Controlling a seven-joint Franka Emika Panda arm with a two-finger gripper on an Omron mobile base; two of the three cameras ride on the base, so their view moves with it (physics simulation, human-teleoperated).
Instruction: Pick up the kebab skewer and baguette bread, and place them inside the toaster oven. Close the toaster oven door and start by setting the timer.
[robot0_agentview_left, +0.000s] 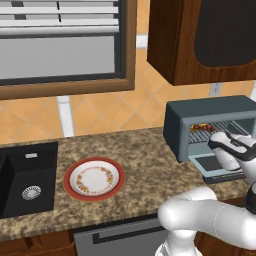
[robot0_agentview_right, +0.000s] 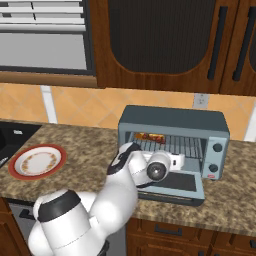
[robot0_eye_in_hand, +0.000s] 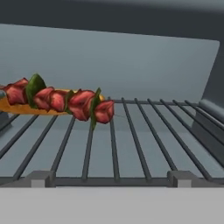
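The blue-grey toaster oven (robot0_agentview_right: 172, 119) stands on the counter with its door (robot0_agentview_right: 176, 188) folded down flat in front. On the wire rack (robot0_eye_in_hand: 131, 140) inside, at the left, lies the kebab skewer (robot0_eye_in_hand: 65, 99) with red chunks and green leaves. The golden baguette bread (robot0_eye_in_hand: 11, 108) lies right behind and under it. In the base views the skewer (robot0_agentview_right: 150, 136) shows as a red-orange streak at the rack's back left. My gripper (robot0_agentview_right: 181, 161) hovers over the open door at the oven's mouth, pointing in; its fingers are wide open, and nothing is seen held.
A red-rimmed plate (robot0_agentview_left: 94, 179) sits on the granite counter left of the oven, next to a black sink (robot0_agentview_left: 27, 180). Dark brown wall cabinets (robot0_agentview_right: 165, 40) hang above the oven. Two knobs (robot0_agentview_right: 217, 148) line the oven's right front panel.
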